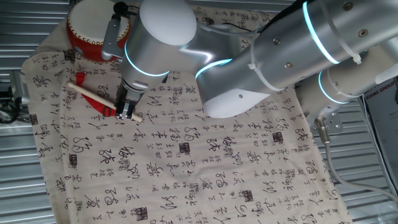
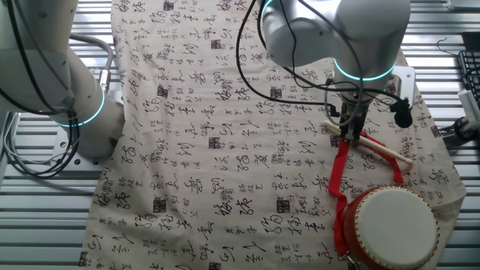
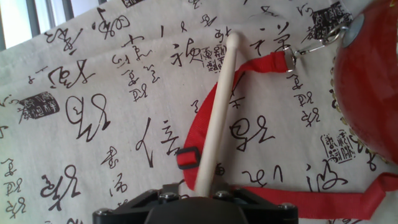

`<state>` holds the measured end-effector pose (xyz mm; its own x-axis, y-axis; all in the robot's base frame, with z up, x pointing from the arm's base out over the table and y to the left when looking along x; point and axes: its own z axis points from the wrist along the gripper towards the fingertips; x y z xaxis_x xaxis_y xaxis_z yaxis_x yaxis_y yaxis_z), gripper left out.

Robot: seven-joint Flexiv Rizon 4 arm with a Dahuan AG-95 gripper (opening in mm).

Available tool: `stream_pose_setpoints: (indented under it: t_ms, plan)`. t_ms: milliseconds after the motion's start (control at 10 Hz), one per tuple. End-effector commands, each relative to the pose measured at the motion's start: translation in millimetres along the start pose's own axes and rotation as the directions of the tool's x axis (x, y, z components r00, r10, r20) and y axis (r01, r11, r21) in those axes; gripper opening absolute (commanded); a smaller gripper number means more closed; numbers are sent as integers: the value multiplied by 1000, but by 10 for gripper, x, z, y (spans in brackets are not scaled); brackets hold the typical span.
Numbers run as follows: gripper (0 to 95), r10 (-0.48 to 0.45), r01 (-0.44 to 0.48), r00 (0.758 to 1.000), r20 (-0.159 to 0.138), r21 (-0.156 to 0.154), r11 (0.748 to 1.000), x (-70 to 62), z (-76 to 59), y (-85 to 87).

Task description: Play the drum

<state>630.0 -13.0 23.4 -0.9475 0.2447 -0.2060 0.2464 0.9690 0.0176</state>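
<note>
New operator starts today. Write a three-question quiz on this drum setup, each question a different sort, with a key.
1. True or false: the wooden stick lies across the red strap on the printed cloth.
2. Multiple choice: where is the gripper? A) over the drum's skin B) down at one end of the stick C) lifted high, far from the cloth.
3. Fill in: in the hand view, the drum shows at the ____ edge of the picture.

Key:
1. True; the strap passes under the stick.
2. B; the fingers sit at the stick's end, though how tightly they close on it is not clear.
3. Right.
</note>
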Motion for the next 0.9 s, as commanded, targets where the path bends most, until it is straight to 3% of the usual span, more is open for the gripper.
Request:
stream_pose_setpoints:
  t_ms: [100,800,900]
  plan:
    - [380,-2,2,1000,4,-1,1000,-2,1,1]
    - [380,0,0,1000,6,-5,1000,44,20,-26]
    - [190,1,-1,1000,6,-6,1000,44,20,-26]
